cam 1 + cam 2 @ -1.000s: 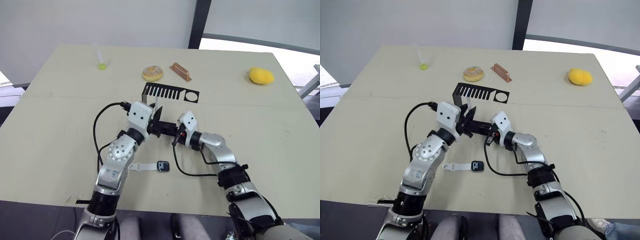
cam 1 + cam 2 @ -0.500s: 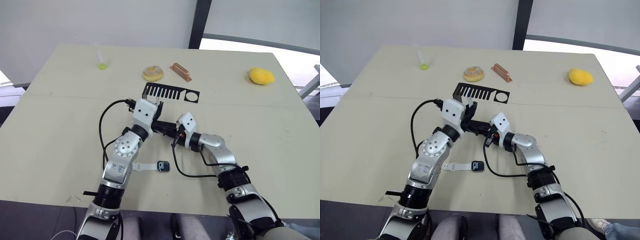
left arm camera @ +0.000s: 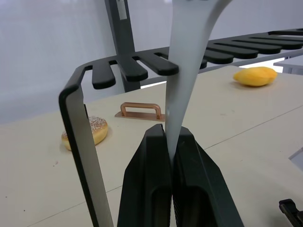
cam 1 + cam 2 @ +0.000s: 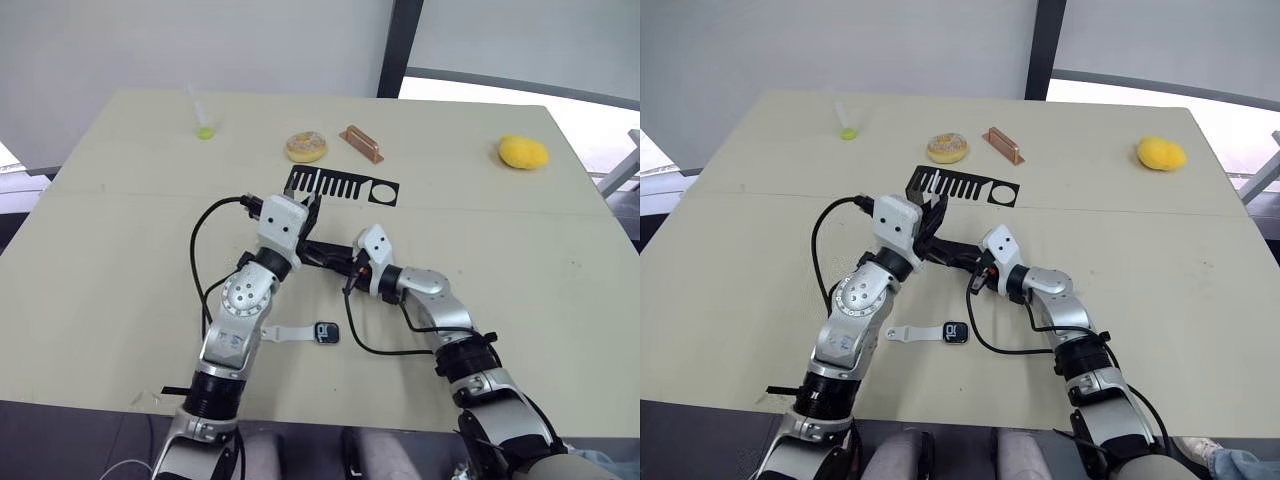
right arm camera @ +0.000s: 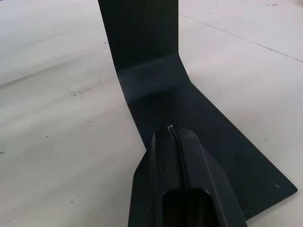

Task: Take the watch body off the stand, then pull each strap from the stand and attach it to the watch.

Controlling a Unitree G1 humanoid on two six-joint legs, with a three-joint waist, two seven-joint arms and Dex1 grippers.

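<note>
The black stand [image 4: 381, 191] stands mid-table, its comb-slotted top plate [image 3: 142, 66] facing me. A white strap [image 3: 188, 61] hangs from one slot at the comb's left end. My left gripper [image 3: 169, 134] is shut on the strap's lower part, just under the top plate [image 4: 311, 203]. My right gripper [image 5: 172, 130] is shut, its tips resting on the stand's flat base [image 5: 213, 132] near the upright. The watch body [image 4: 326, 332] lies on the table nearer me, its screen up, with the other white strap [image 4: 288, 333] joined to its left side.
At the back of the table lie a doughnut [image 4: 305, 146], a copper-coloured bar [image 4: 361, 142], a yellow lump [image 4: 523, 152] at the far right and a small green-tipped tube [image 4: 203, 124] at the left. Black cables loop off both wrists.
My left gripper has moved away from me, up towards the stand's comb, and has closed on the strap. The right gripper and the watch have stayed put.
</note>
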